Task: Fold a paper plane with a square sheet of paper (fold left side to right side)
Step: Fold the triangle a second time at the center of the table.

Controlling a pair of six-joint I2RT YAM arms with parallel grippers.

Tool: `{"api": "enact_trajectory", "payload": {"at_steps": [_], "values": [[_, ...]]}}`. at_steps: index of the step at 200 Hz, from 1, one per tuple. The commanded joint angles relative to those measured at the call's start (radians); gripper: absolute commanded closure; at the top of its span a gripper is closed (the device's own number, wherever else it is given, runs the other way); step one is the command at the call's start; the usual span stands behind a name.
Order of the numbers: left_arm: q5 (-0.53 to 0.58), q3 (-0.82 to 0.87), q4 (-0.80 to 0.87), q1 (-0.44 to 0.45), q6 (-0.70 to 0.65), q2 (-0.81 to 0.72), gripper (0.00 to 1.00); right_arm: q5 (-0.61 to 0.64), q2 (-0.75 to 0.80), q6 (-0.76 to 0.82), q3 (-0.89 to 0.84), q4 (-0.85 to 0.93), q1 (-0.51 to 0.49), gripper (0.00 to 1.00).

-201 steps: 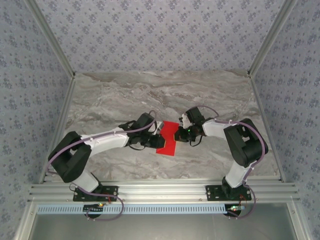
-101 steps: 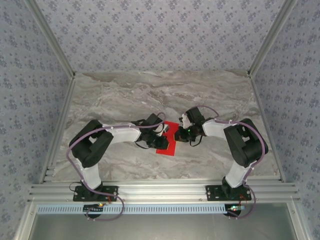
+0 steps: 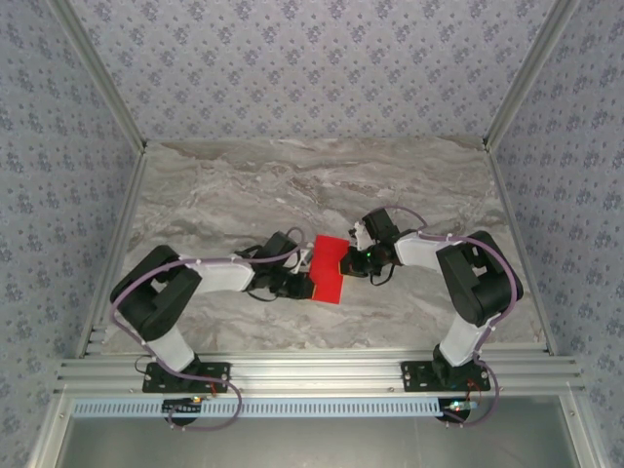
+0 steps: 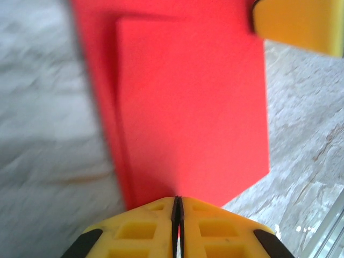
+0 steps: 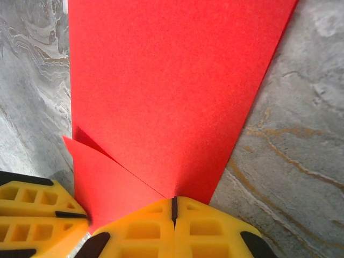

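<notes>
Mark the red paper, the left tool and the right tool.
red paper (image 3: 327,273): top external view, middle of the sheet.
left tool (image 4: 178,201): left wrist view, seam between its shut fingertips.
right tool (image 5: 173,201): right wrist view, seam between its shut fingertips.

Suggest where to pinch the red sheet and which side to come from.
Take the square sheet of paper by an edge, coming in edge-on from the side. It is thin and flat, so there is nothing to clamp from above. The left pincer and right pincer both grip it that way, shut on opposite edges. The left wrist view shows two layers there, likely a stiffer hold.
</notes>
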State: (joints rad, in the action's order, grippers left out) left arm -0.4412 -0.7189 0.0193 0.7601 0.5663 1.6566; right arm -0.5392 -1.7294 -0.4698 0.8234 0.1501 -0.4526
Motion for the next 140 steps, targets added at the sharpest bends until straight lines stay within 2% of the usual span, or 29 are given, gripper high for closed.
{"api": "enact_trajectory", "payload": {"at_steps": [1,48,72,82,113,127,140], "values": [[0.034,0.083,0.103,-0.016,0.017,-0.049,0.89,0.088,-0.014,0.021,-0.021,0.083,0.015,1.00],[0.028,0.133,0.127,-0.077,0.011,-0.162,0.89,0.057,0.008,0.013,-0.024,0.053,0.014,1.00],[0.006,0.109,0.130,-0.096,-0.002,-0.227,0.85,-0.001,0.056,-0.009,-0.026,-0.016,0.014,0.95],[0.002,0.095,0.120,-0.100,-0.003,-0.246,0.79,-0.008,0.090,-0.013,-0.028,-0.040,0.015,0.88],[-0.011,0.054,0.025,-0.104,0.010,-0.244,0.53,0.044,0.231,-0.012,-0.076,-0.059,0.040,0.54],[-0.018,0.025,-0.012,-0.105,0.009,-0.208,0.46,0.074,0.301,-0.008,-0.116,-0.054,0.056,0.43],[-0.014,-0.007,-0.028,-0.106,0.008,-0.162,0.44,0.089,0.357,-0.010,-0.161,-0.055,0.071,0.35]]}}
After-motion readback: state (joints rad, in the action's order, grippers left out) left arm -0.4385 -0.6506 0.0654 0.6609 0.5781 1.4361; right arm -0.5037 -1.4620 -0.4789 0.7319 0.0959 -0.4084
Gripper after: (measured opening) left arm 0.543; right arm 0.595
